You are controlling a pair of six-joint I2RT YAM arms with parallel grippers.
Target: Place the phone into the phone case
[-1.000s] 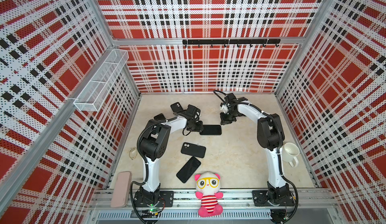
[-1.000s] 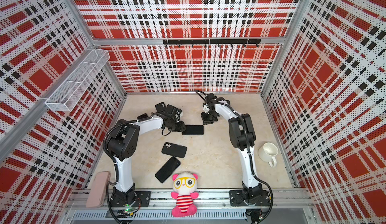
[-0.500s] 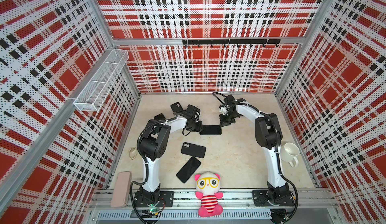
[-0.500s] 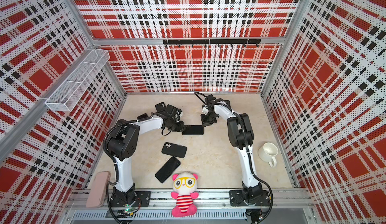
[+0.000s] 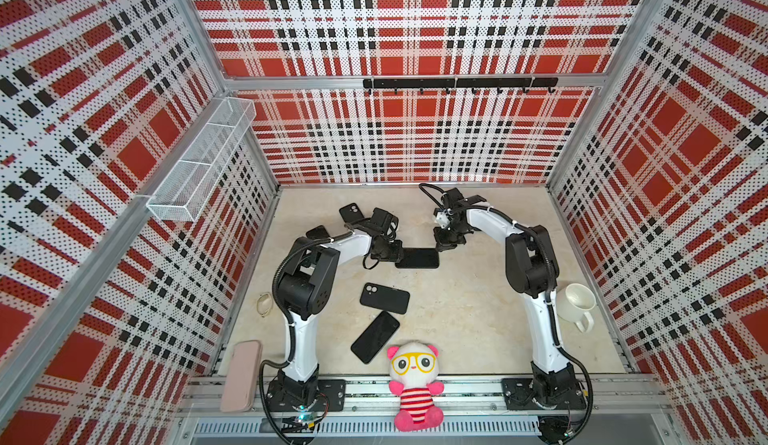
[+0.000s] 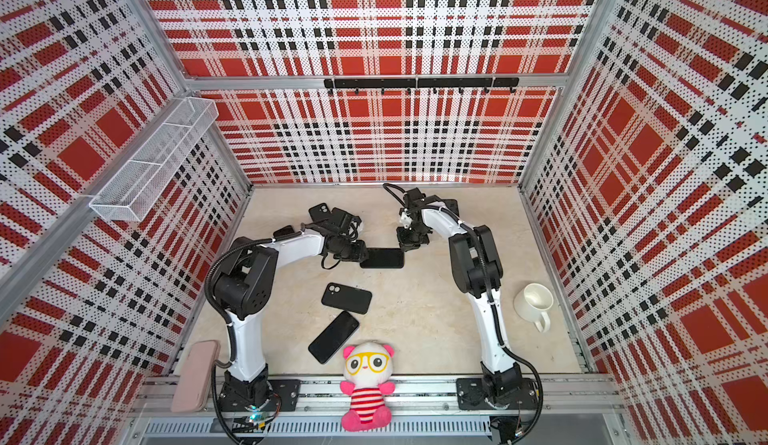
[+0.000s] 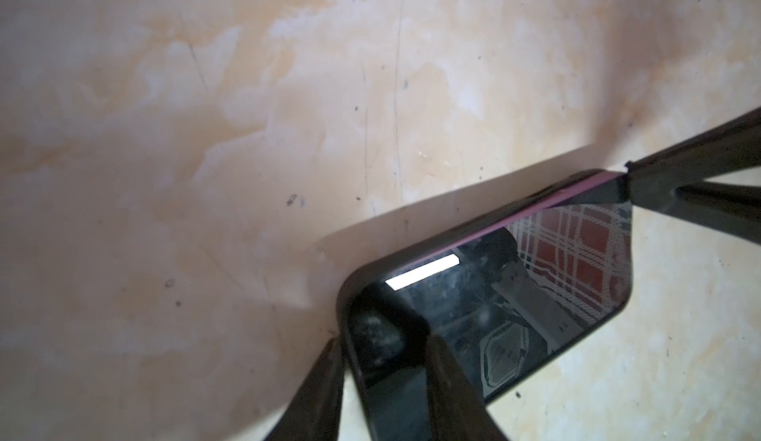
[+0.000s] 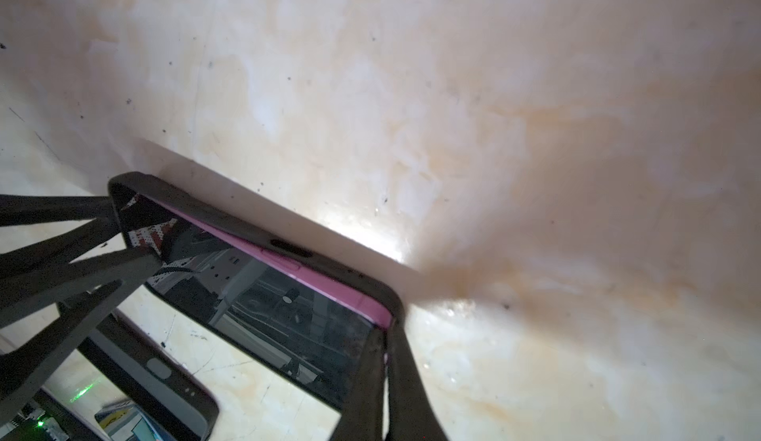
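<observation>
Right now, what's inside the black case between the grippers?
A pink-edged phone, screen up; its pink side shows inside the rim of the black case along one edge. The case floor is hidden.

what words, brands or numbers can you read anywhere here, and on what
No text can be read in any view.
phone in the phone case: dark screen, reflections only, no lettering.
mug: plain white, no print.
plush toy: stripes and glasses, no words.
pink case by the rail: no mark visible.
</observation>
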